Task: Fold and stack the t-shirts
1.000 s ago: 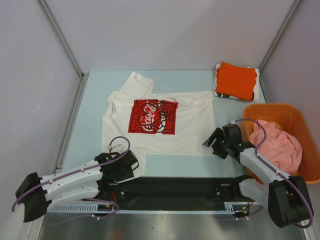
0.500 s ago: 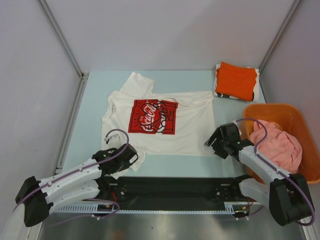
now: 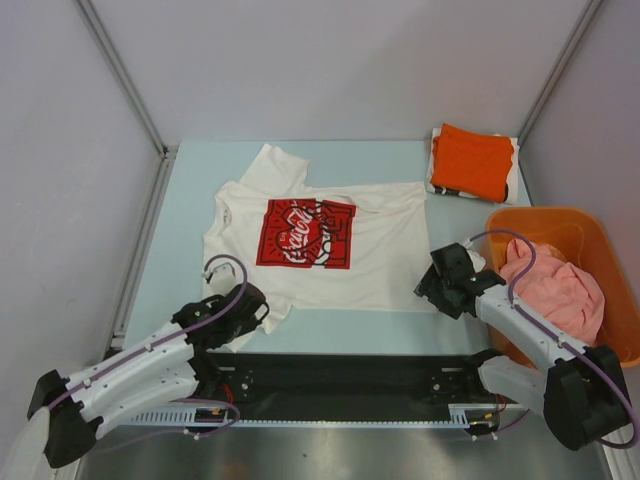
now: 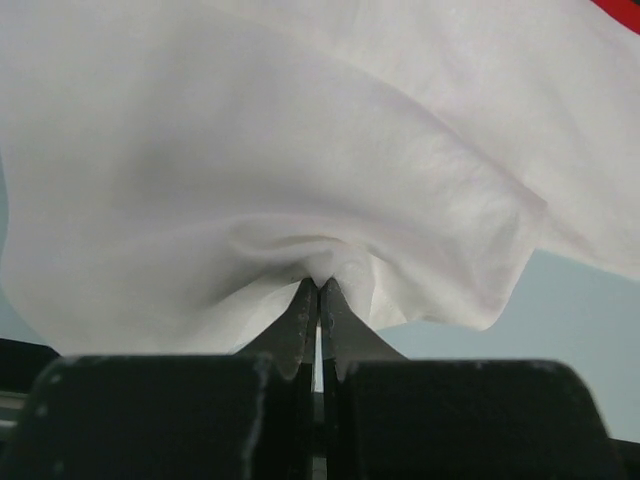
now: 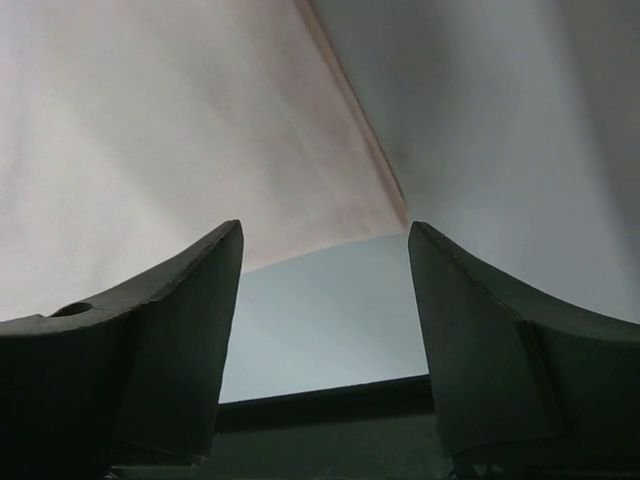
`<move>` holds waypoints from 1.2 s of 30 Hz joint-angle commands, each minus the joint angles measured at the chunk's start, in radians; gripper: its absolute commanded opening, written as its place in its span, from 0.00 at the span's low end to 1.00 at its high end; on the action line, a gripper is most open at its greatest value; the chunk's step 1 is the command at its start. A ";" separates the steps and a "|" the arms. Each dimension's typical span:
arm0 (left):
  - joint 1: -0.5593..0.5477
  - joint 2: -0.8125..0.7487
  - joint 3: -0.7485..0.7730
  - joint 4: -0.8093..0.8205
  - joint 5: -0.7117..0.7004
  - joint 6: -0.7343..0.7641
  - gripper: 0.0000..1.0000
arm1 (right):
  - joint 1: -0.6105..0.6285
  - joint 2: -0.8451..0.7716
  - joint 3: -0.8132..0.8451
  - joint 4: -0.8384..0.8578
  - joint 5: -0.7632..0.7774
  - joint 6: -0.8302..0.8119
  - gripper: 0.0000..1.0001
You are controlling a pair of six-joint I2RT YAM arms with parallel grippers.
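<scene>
A white t-shirt [image 3: 380, 250] with a red-and-black chest print lies spread on the table. My left gripper [image 3: 262, 308] is shut on its near left sleeve; the left wrist view shows the white cloth [image 4: 300, 170] bunched between the fingertips. My right gripper [image 3: 428, 283] is open and empty at the shirt's near right corner, whose edge [image 5: 200, 150] shows just beyond the fingers. A folded orange t-shirt [image 3: 472, 160] lies at the back right on a folded white cloth. A pink t-shirt [image 3: 555, 290] is heaped in the basket.
An orange plastic basket [image 3: 600, 240] stands at the right edge, beside my right arm. Metal frame rails run along the left and right sides. A black base plate [image 3: 350, 380] lies at the near edge between the arm bases.
My left gripper has moved forward and shut on the shirt's near left sleeve, pulling it up. My right gripper has shifted slightly toward the near right corner.
</scene>
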 commanded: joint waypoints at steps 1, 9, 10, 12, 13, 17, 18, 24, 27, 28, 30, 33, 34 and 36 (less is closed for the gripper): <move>0.012 -0.031 0.020 0.014 -0.013 0.028 0.00 | 0.009 0.007 -0.017 -0.024 0.045 0.016 0.70; 0.020 -0.036 0.029 0.014 -0.004 0.041 0.00 | 0.012 0.062 -0.048 0.046 0.013 0.001 0.50; 0.018 -0.040 0.027 0.013 -0.004 0.043 0.00 | 0.010 0.068 -0.058 0.051 0.011 0.004 0.46; 0.020 -0.048 0.024 0.011 -0.002 0.038 0.00 | 0.010 0.074 -0.071 0.075 0.001 0.003 0.41; 0.022 -0.051 0.024 0.011 -0.001 0.038 0.00 | 0.012 0.076 -0.078 0.082 0.001 0.004 0.36; 0.022 -0.057 0.046 0.003 0.021 0.046 0.00 | 0.010 0.074 -0.085 0.094 0.007 -0.010 0.23; 0.022 -0.057 0.055 -0.003 0.031 0.057 0.00 | 0.010 0.071 -0.085 0.094 -0.001 -0.014 0.19; 0.020 -0.033 0.147 -0.069 0.244 0.130 0.00 | 0.024 -0.032 -0.077 0.043 -0.062 -0.022 0.00; 0.015 -0.033 0.167 -0.133 0.318 0.149 0.00 | 0.033 -0.108 -0.060 -0.032 -0.067 -0.016 0.00; 0.015 -0.048 0.170 -0.153 0.327 0.155 0.00 | 0.033 -0.133 -0.056 -0.071 -0.067 -0.017 0.00; 0.017 -0.063 0.199 -0.217 0.328 0.178 0.00 | 0.036 -0.192 -0.036 -0.108 -0.070 -0.017 0.00; 0.017 -0.047 0.276 -0.282 0.292 0.225 0.00 | 0.035 -0.231 0.007 -0.165 -0.067 -0.022 0.00; 0.017 -0.016 0.323 -0.291 0.260 0.242 0.00 | 0.035 -0.230 0.024 -0.171 -0.065 -0.025 0.00; 0.037 0.024 0.368 -0.282 0.257 0.311 0.00 | 0.035 -0.205 0.056 -0.174 -0.053 -0.037 0.00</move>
